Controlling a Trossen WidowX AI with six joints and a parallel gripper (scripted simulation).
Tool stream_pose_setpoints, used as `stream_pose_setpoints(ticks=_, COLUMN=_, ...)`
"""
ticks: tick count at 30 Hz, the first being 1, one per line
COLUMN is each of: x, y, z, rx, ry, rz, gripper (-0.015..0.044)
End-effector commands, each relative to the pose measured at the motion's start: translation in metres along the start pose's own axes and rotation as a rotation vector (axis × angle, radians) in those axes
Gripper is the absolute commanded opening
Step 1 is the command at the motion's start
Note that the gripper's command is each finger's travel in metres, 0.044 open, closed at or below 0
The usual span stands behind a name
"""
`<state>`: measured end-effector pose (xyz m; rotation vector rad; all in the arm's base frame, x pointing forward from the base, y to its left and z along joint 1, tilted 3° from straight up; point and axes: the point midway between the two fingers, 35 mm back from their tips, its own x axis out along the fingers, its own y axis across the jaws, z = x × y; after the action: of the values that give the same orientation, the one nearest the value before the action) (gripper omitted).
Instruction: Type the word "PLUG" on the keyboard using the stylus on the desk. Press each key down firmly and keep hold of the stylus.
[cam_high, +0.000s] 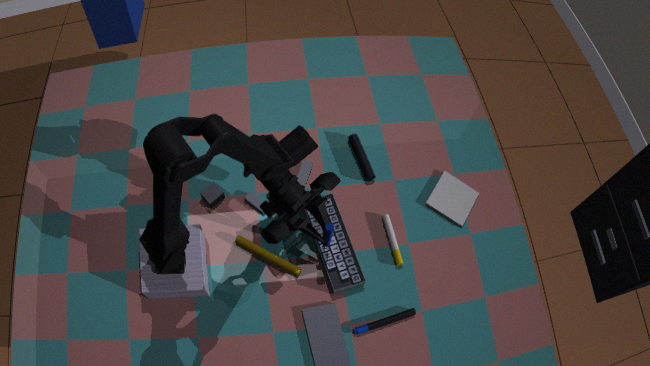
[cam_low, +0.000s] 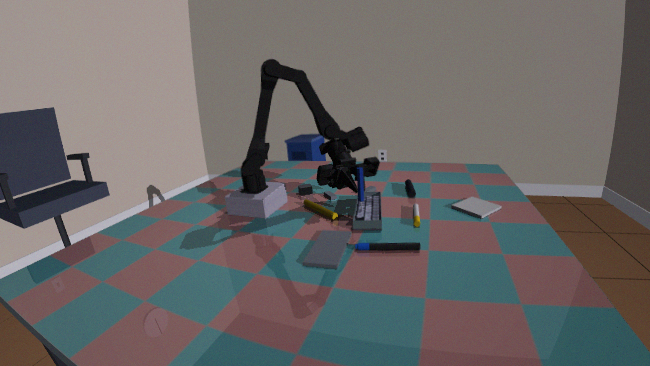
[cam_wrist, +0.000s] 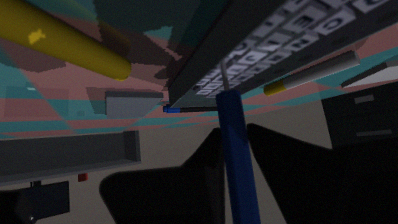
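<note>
The keyboard (cam_high: 348, 286) (cam_low: 367, 226) (cam_wrist: 212, 65) lies on the checkered desk in front of the arm, with rows of light lettered keys. My gripper (cam_high: 325, 241) (cam_low: 357, 189) (cam_wrist: 233, 131) is shut on the blue stylus (cam_high: 329, 229) (cam_low: 361, 182) (cam_wrist: 237, 160) and is over the middle of the keyboard. The stylus stands nearly upright. Its thin grey tip (cam_wrist: 225, 77) points down at the keys near J and U in the wrist view. Whether it touches a key, I cannot tell. The arm and fingers hide some keys in the top view.
A yellow marker (cam_high: 268, 256) (cam_low: 320, 210) (cam_wrist: 60, 47) lies on the arm's side of the keyboard. A white-and-yellow pen (cam_high: 392, 240) (cam_wrist: 320, 74) and a dark cylinder (cam_high: 361, 157) lie beyond it. A grey slab (cam_high: 327, 332) (cam_low: 327, 249) and a black pen (cam_high: 392, 319) lie off its near end.
</note>
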<state>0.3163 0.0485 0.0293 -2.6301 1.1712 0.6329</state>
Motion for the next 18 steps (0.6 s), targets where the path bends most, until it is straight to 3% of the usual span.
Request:
stream_pose_setpoints(ticks=1, x=0.000, y=0.000, z=0.000, rx=-0.004, ry=-0.002, rz=0.000, gripper=0.0081)
stream_pose_setpoints(ticks=18, x=-0.018, y=0.000, z=-0.032, rx=-0.004, ry=-0.003, rz=0.000, gripper=0.0081)
